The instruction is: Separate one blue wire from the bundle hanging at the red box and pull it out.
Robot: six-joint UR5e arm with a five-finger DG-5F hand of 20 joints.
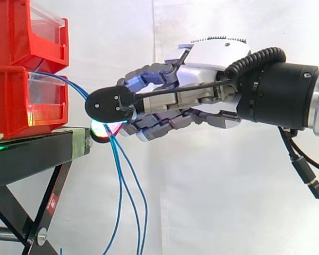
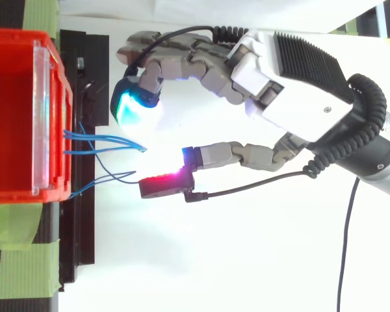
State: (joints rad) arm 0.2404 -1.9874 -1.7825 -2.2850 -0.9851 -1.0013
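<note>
Blue wires [image 2: 107, 138] come out of the front of the lower of 2 stacked red bins [image 1: 10, 101], over the top edge of its clear front panel [image 1: 45, 98]. They bend over the edge of the black stand [image 1: 26, 154] and hang down in loose strands [image 1: 120, 180] in front of the white curtain [image 1: 228, 202].

Nearest the side camera is the thumb, stretched straight toward the bins, with its dark pad [image 1: 109, 103] level with the lower bin's front. From above, the pad [image 2: 162, 186] glows red and magenta and lies just beside the tip of the lower pair of wires. I cannot tell if they touch.

Next come the wires themselves, fanned into 2 pairs in the gap between thumb and fingers.

Beyond them the fingers curve toward the stand. A fingertip [image 2: 133, 104] glowing cyan and green sits near the stand's edge, apart from the upper pair.

The hand [image 2: 279, 71] is spread wide and pinches no wire.

Green tape [image 2: 26, 266] lies beside the bin.
</note>
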